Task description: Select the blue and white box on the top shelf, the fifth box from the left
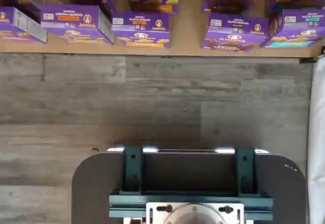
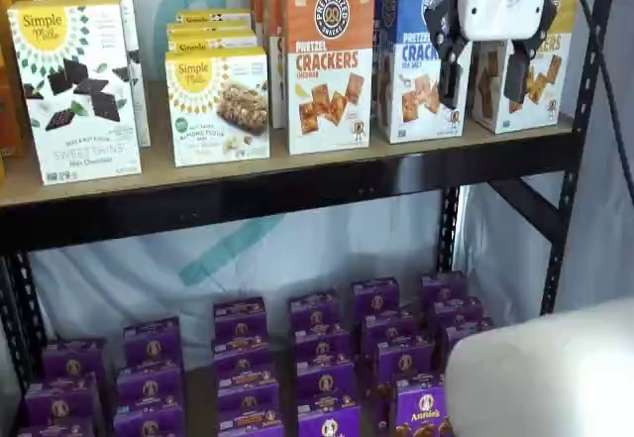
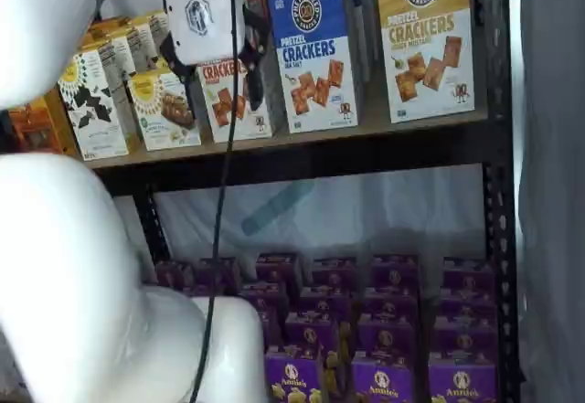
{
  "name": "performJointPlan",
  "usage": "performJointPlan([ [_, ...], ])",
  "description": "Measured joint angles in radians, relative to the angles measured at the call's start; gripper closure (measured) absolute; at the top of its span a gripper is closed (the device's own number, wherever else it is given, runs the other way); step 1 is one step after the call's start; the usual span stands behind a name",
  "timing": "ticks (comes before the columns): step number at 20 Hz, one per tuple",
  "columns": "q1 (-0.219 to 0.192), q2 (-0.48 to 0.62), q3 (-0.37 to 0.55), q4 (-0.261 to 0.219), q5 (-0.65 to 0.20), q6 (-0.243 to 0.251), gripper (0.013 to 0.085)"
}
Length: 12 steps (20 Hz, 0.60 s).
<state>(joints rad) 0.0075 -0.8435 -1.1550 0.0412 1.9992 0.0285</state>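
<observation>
The blue and white box [image 2: 416, 60] stands upright on the top shelf [image 2: 297, 184], between an orange-topped crackers carton [image 2: 329, 60] and a yellow-topped one [image 2: 540, 70]. It also shows in a shelf view [image 3: 315, 51], on the same shelf [image 3: 302, 143]. My gripper [image 2: 485, 80] hangs in front of the shelf at box height, white body above and two black fingers spread with a plain gap, holding nothing. In a shelf view it overlaps the blue box's right edge. In a shelf view the gripper [image 3: 215, 74] sits left of the box, over the orange carton. The wrist view shows neither.
Simple Mills cartons [image 2: 74, 85] fill the shelf's left part. Small purple boxes [image 2: 317, 358] cover the lower level and show in the wrist view [image 1: 142, 28] beyond grey floor. A dark mount with teal brackets [image 1: 190, 176] is there too. My white arm [image 3: 73, 266] and cable [image 3: 224, 193] block much.
</observation>
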Motion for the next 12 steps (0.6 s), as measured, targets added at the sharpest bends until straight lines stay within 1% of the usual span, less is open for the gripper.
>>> performJointPlan([
  [1, -0.015, -0.005, 0.005, 0.017, -0.008, -0.009, 0.0130],
  [2, -0.059, -0.020, 0.019, 0.062, -0.029, -0.032, 0.0130],
  [3, -0.078, -0.027, 0.025, 0.085, -0.038, -0.043, 0.0130],
  [4, -0.082, -0.029, 0.027, 0.092, -0.041, -0.046, 0.0130],
  [7, -0.071, -0.028, 0.028, 0.082, -0.044, -0.041, 0.0130],
  [9, -0.057, -0.023, 0.028, 0.065, -0.054, -0.035, 0.0130],
  [12, -0.037, -0.001, 0.018, 0.038, -0.096, -0.027, 0.0130],
])
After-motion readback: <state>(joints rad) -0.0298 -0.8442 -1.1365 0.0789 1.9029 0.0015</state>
